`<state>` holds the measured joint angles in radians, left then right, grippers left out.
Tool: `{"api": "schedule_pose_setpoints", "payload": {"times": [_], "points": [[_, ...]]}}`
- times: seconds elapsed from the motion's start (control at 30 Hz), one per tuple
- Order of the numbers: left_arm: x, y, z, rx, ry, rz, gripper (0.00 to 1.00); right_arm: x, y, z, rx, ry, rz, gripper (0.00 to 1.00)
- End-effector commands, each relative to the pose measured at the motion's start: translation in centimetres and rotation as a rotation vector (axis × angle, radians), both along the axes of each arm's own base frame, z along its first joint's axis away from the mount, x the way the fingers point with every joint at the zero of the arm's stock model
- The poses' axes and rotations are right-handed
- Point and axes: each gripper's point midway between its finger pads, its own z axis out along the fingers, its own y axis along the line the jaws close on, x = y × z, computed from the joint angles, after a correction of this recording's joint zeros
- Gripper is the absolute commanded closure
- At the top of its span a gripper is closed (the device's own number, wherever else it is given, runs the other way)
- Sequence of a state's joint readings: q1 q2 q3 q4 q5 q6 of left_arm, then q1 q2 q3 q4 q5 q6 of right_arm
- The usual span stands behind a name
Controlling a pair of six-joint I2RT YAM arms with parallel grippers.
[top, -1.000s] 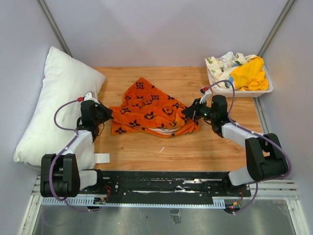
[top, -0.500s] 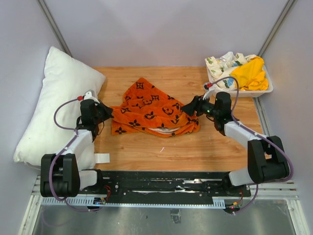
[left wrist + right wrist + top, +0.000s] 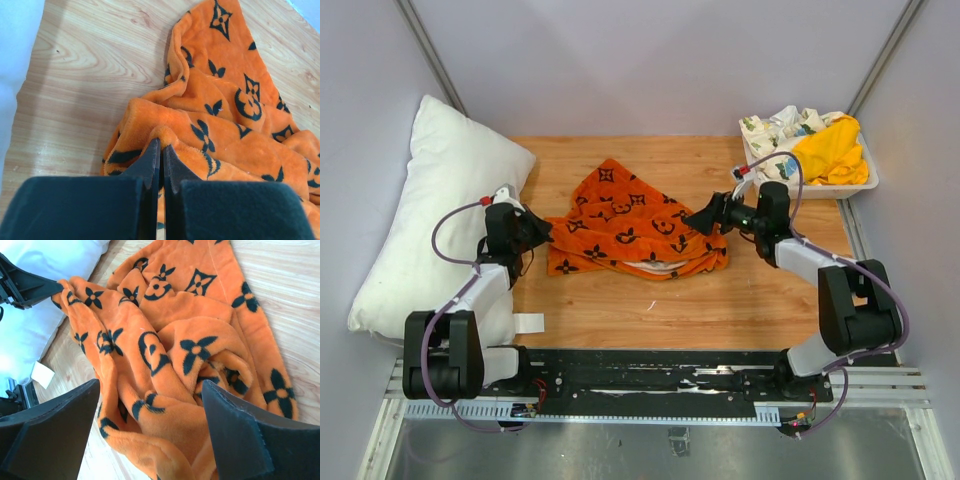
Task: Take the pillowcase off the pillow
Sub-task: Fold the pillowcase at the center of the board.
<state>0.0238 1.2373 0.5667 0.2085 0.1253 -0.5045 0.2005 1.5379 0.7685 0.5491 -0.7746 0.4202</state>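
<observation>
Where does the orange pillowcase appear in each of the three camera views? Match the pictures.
Top external: pillowcase crumpled at the centre of the table.
Left wrist: pillowcase fills the right half, its edge pinched by the left gripper.
Right wrist: pillowcase fills most of the frame.
Shared landmark: the left gripper on its edge, seen in all three views.

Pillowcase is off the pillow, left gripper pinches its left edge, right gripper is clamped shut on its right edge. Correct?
One error: the right gripper is open. The right wrist view shows its jaws wide apart, the pillowcase lying loose between them. The pillowcase is indeed off the pillow, and the left gripper pinches its left edge.
</observation>
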Motion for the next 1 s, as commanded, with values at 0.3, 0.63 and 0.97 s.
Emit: {"api": "schedule_pose_setpoints", "payload": {"times": [0.3,0.63,0.97], "points": [[1.1,-0.6,1.1,-0.01,-0.042,-0.033,1.0,-2.5,-1.9,0.5,0.01,-0.021,-0.001,0.18],[1.2,-0.7,1.2,-0.014,-0.045,-0.037,1.0,-3.6,-3.0,-0.1,-0.006,-0.008,-0.026,0.29],[1.1,-0.9,1.3,-0.019,-0.049,-0.042,1.0,-3.9,-4.1,-1.7,-0.023,0.022,-0.076,0.17]]}}
